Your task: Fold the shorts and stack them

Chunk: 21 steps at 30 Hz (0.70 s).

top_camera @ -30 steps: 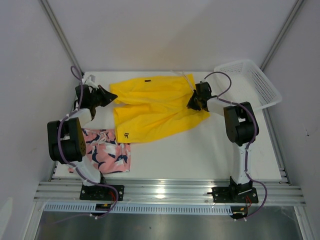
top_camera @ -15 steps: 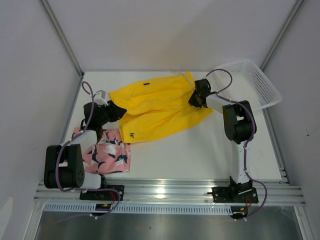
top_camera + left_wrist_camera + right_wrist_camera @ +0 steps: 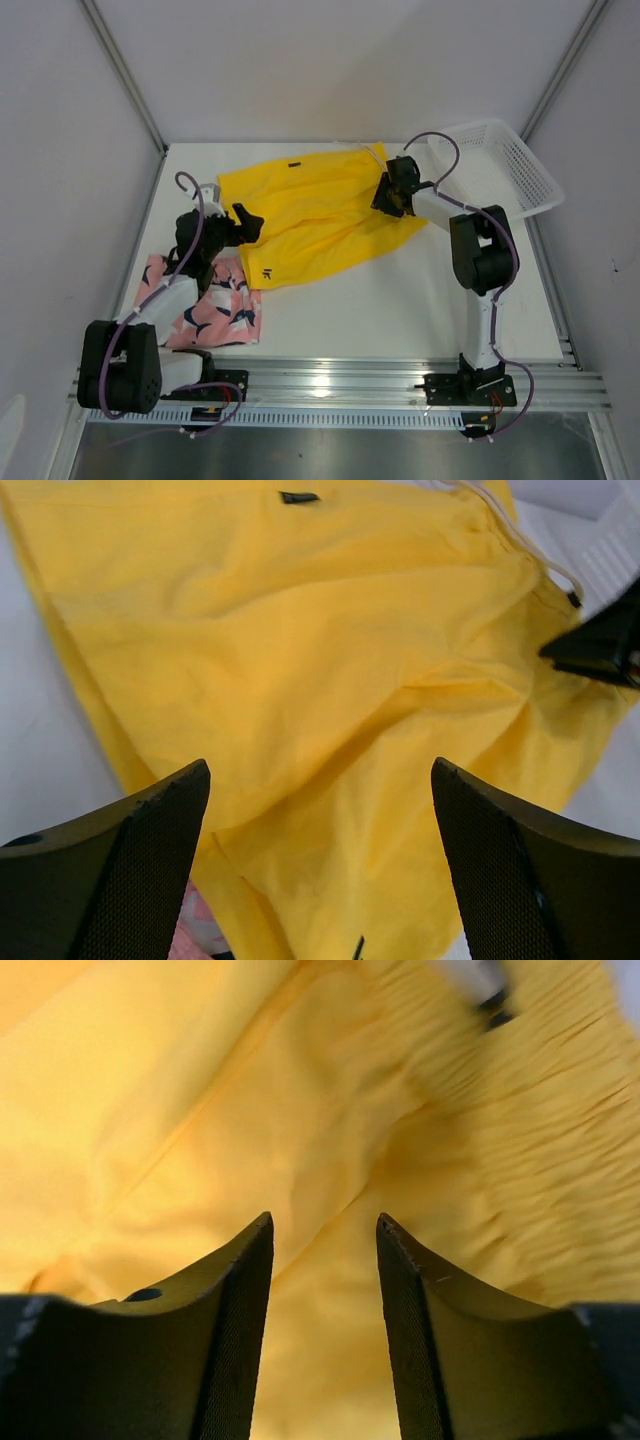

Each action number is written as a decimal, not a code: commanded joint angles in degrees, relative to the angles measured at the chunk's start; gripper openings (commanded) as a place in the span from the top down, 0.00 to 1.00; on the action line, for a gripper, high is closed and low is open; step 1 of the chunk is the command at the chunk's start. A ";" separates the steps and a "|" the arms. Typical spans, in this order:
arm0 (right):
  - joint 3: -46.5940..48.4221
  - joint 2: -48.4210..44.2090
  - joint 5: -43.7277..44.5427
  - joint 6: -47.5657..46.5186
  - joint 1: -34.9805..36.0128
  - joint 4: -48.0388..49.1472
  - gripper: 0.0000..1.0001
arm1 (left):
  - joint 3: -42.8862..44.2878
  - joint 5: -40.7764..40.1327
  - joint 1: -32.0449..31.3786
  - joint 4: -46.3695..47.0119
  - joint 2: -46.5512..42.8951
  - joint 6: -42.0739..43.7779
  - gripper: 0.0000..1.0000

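The pink shorts (image 3: pixel 228 318) are partly hidden under the left arm (image 3: pixel 172 291), and the logo (image 3: pixel 265 271) on the yellow shorts (image 3: pixel 320 215) is too small to be read.

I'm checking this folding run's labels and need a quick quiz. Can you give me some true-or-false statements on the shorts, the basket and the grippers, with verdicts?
1. The yellow shorts sit folded on top of the pink shorts. False: the yellow pair lies spread out mid-table, and the pink pair is at the near left.
2. The left gripper has its jaws wide open with nothing between them. True.
3. The pink shorts are inside the basket. False: they lie on the table, and the basket stands at the far right corner.
4. The right gripper is over the yellow shorts, jaws apart. True.
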 commanded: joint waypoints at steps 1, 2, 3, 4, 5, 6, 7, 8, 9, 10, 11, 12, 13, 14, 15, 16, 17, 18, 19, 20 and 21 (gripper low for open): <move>-2.00 -7.80 -2.59 -5.26 3.05 -0.52 0.51 | 1.90 -7.04 4.05 3.10 1.44 -4.45 0.07; -2.62 -8.68 -4.61 -5.53 4.27 -0.08 0.51 | 5.38 -6.88 4.94 2.84 3.10 -5.33 0.07; -3.32 -9.99 -5.33 -5.97 5.07 0.27 0.50 | 7.25 -7.66 7.73 -0.99 7.65 -7.34 0.07; -3.77 -10.44 -5.16 -6.23 6.03 0.10 0.50 | 9.18 -7.84 8.72 -3.47 10.30 -8.05 0.07; -4.21 -10.53 -4.72 -6.32 6.91 -0.86 0.50 | 13.90 -7.23 9.60 -5.76 13.46 -8.76 0.07; -4.56 -10.70 -4.46 -6.32 8.05 -1.13 0.50 | 19.17 -5.92 10.56 -10.13 16.89 -9.37 0.07; -5.17 -10.79 -4.71 -6.24 8.33 -0.96 0.50 | 24.18 -2.77 11.79 -11.74 23.36 -10.60 0.07; -6.57 -10.79 -5.50 -5.89 8.41 -0.44 0.50 | 26.84 -1.96 12.07 -13.76 26.47 -11.13 0.08; -7.28 -10.79 -6.20 -5.62 8.42 0.00 0.50 | 34.17 -1.43 12.16 -16.04 29.28 -11.57 0.08; -7.89 -10.71 -6.73 -5.45 8.33 0.36 0.50 | 36.42 -1.34 12.07 -18.67 32.01 -11.66 0.08; -8.34 -10.71 -7.44 -5.27 8.42 0.71 0.49 | 38.79 -1.86 12.07 -20.96 37.00 -12.10 0.09; -8.86 -10.53 -7.53 -5.18 8.42 0.71 0.49 | 41.52 -2.30 12.07 -23.42 39.40 -12.28 0.09; -9.04 -10.44 -7.44 -5.18 8.33 0.54 0.49 | 48.07 -2.22 12.07 -26.40 41.33 -12.19 0.09; -8.96 -10.01 -7.09 -5.35 8.33 0.10 0.49 | 49.96 -2.30 12.07 -27.65 44.92 -12.19 0.09; -9.04 -9.83 -6.22 -5.53 8.24 -0.25 0.49 | 52.85 -2.30 12.07 -28.53 46.44 -12.80 0.09; -9.04 -9.74 -5.95 -5.62 7.98 -0.52 0.49 | 55.66 -2.04 12.07 -30.54 48.02 -12.89 0.10; -9.22 -9.39 -5.95 -5.53 7.80 -0.78 0.50 | 58.30 -1.78 12.07 -31.96 49.43 -12.98 0.11; -9.39 -9.21 -6.56 -5.36 7.37 -0.52 0.50 | 59.37 -1.78 12.07 -33.10 52.05 -13.16 0.12; -9.83 -9.12 -7.00 -5.27 6.67 0.00 0.50 | 60.95 -1.95 12.07 -34.42 53.03 -13.42 0.13; -10.01 -8.95 -7.18 -5.01 6.40 0.18 0.50 | 61.84 -1.86 12.07 -34.17 53.83 -13.51 0.13; -10.01 -8.60 -7.27 -5.00 6.13 0.27 0.51 | 61.85 -1.60 12.16 -33.82 54.88 -13.77 0.14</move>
